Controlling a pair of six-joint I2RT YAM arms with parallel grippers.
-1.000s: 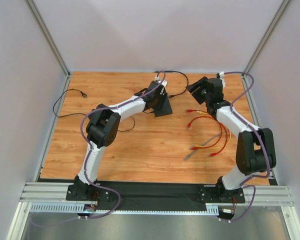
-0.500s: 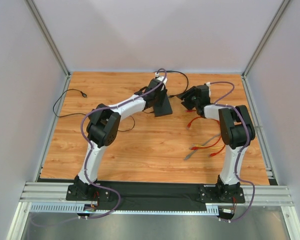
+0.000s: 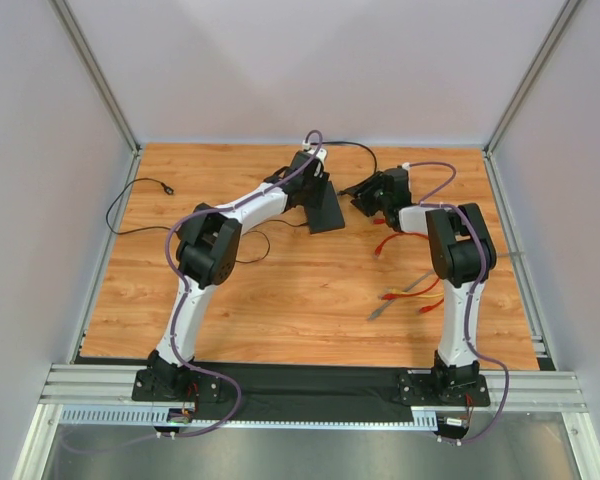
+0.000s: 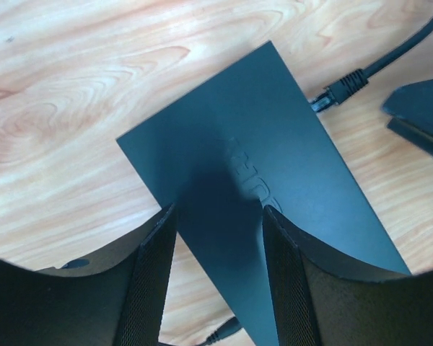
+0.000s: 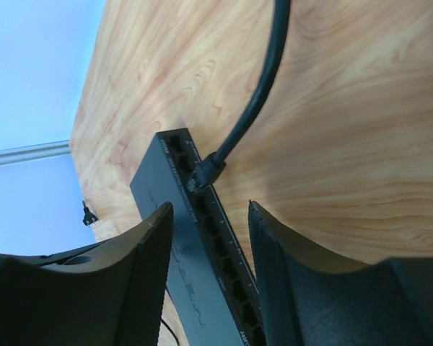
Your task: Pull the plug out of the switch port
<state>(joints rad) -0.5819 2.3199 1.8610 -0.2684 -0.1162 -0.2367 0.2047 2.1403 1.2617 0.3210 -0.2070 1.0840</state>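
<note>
A: Top view first. You can't tell which socket the plug (image 5: 204, 173) sits in, it's too small there. The left hand (image 3: 315, 195) covers the far part of the switch (image 3: 327, 214).
B: Left wrist?
A: You lose the switch's near end behind the fingers (image 4: 155, 281) and the bottom edge. The socket faces don't show. The cable (image 4: 400, 49) runs off the top right.
B: Right wrist?
A: The switch is cut by the bottom edge, the cable by the top. The lettering is too blurred for you to read.
</note>
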